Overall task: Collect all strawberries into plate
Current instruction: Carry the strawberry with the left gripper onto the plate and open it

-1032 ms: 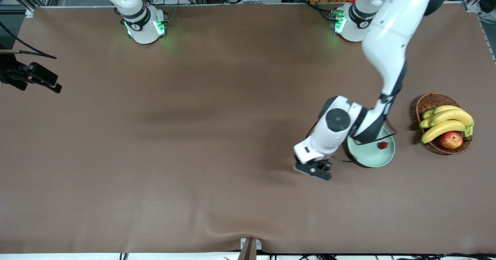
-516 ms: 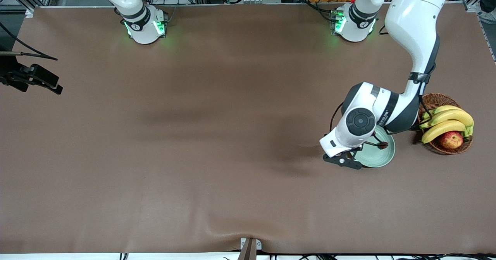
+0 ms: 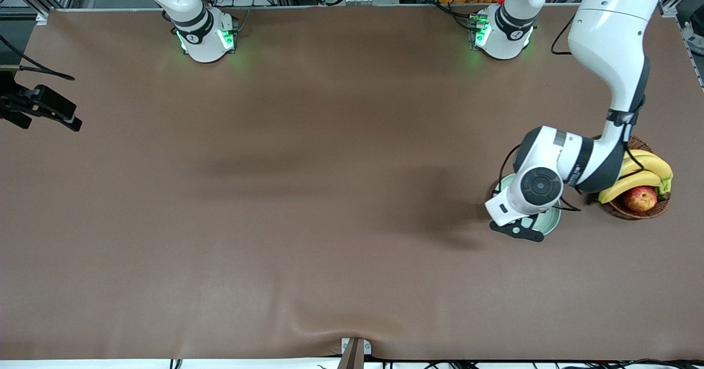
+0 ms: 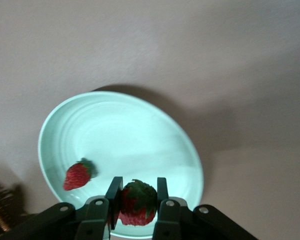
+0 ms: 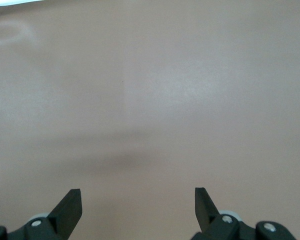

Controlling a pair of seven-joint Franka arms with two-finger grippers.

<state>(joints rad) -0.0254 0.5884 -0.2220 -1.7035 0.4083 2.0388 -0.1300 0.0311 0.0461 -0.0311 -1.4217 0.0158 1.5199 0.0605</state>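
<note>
My left gripper point(image 4: 138, 187) is shut on a red strawberry point(image 4: 137, 206) with a green cap and hangs over the rim of the pale mint-green plate point(image 4: 130, 135). A second strawberry point(image 4: 77, 175) lies on the plate near its rim. In the front view the left gripper point(image 3: 517, 230) and wrist cover most of the plate point(image 3: 551, 223), and both strawberries are hidden there. My right gripper point(image 5: 137, 197) is open with nothing between its fingers and waits over bare brown table.
A brown wicker basket point(image 3: 616, 143) holding bananas point(image 3: 638, 174) and a red-yellow apple point(image 3: 641, 197) stands right beside the plate, toward the left arm's end of the table. The left forearm passes over the basket's rim.
The left arm has swung toward the basket, carrying the strawberry from beside the plate to over it. The berry on the plate is now covered in the front view.
</note>
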